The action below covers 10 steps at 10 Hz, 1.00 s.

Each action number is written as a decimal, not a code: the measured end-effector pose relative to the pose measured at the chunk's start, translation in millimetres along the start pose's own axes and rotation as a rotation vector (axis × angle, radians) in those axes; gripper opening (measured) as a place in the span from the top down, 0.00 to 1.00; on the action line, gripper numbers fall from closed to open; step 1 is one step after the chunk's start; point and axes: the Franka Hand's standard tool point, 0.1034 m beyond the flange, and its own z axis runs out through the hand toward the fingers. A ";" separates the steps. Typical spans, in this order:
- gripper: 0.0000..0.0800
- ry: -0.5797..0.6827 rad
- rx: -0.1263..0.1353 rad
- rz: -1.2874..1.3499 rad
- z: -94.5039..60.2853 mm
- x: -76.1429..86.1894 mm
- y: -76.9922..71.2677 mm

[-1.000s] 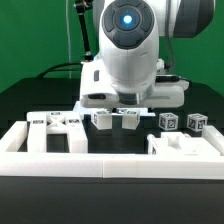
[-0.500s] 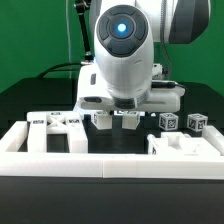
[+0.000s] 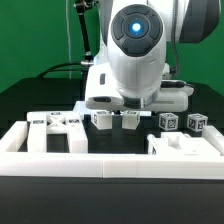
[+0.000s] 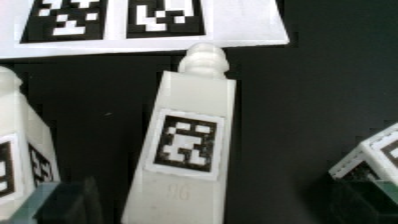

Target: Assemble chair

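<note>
The chair lies in loose white tagged parts. In the exterior view an open chair-back frame (image 3: 55, 131) lies at the left, two short pieces (image 3: 102, 120) (image 3: 130, 120) stand in the middle, and two small blocks (image 3: 168, 121) (image 3: 197, 122) are at the right. My gripper (image 3: 120, 106) hangs just above the two middle pieces. In the wrist view a leg with a rounded peg and one tag (image 4: 192, 140) lies between my open fingers (image 4: 64, 200), untouched. My gripper (image 4: 214, 205) holds nothing. Other white parts show at the edges (image 4: 15, 140) (image 4: 377, 150).
The marker board (image 4: 151, 20) lies just beyond the leg's peg end. A long low white border rail (image 3: 110, 166) runs along the front of the table. Another white part (image 3: 185, 146) sits behind the rail at the exterior view's right. A green backdrop stands behind.
The arm dipped toward the exterior view's left, then swung back to its right. The chair parts have not moved.
</note>
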 end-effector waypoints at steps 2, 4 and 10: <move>0.19 0.012 0.001 -0.003 6.6 6.7 4.3; 0.19 0.011 0.002 -0.003 9.2 8.2 5.3; 0.19 -0.015 0.003 0.026 23.3 7.6 12.3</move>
